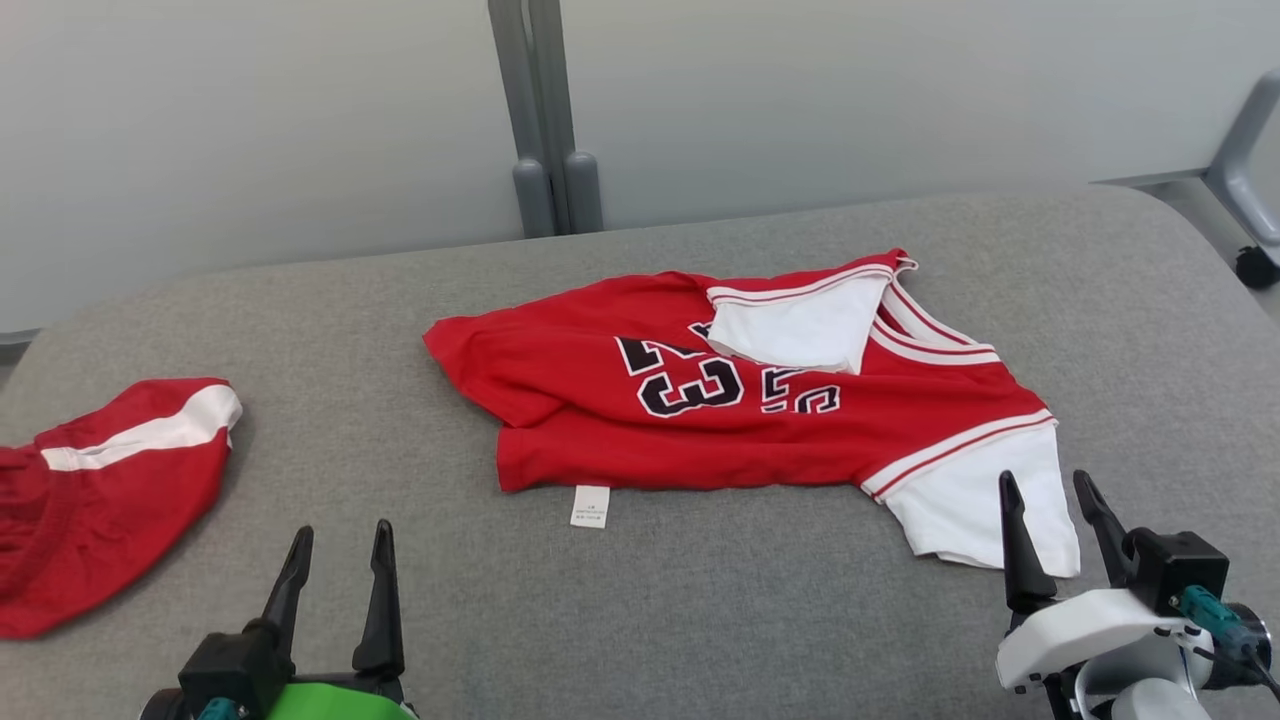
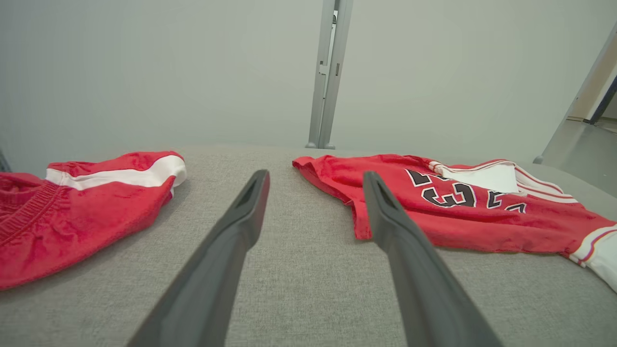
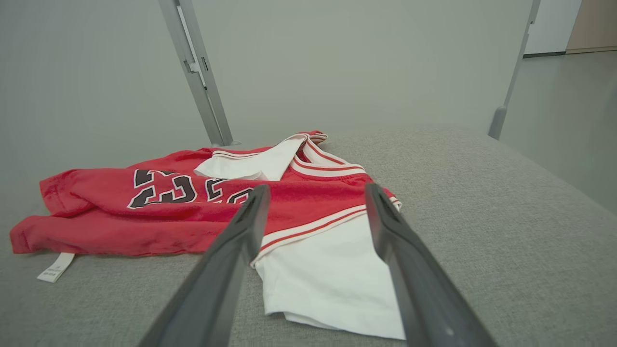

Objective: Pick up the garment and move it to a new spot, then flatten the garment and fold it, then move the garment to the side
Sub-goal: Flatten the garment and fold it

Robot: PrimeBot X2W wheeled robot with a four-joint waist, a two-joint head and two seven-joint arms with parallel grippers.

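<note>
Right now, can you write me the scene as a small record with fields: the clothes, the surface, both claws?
garment: red jersey, lying loosely folded, one white sleeve turned over the number
label: white label at its near hem
other cloth: red shorts, white stripe, far left, apart from it
surface: grey padded surface
left claw: open, empty, pointing between the two clothes
right claw: open, empty, by the near white sleeve

Bare surface (image 1: 350, 400) between jersey (image 1: 600, 440) and shorts (image 1: 100, 500).

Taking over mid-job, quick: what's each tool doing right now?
Left tool: open, holding nothing.
Right tool: open, holding nothing, near the jersey.
</note>
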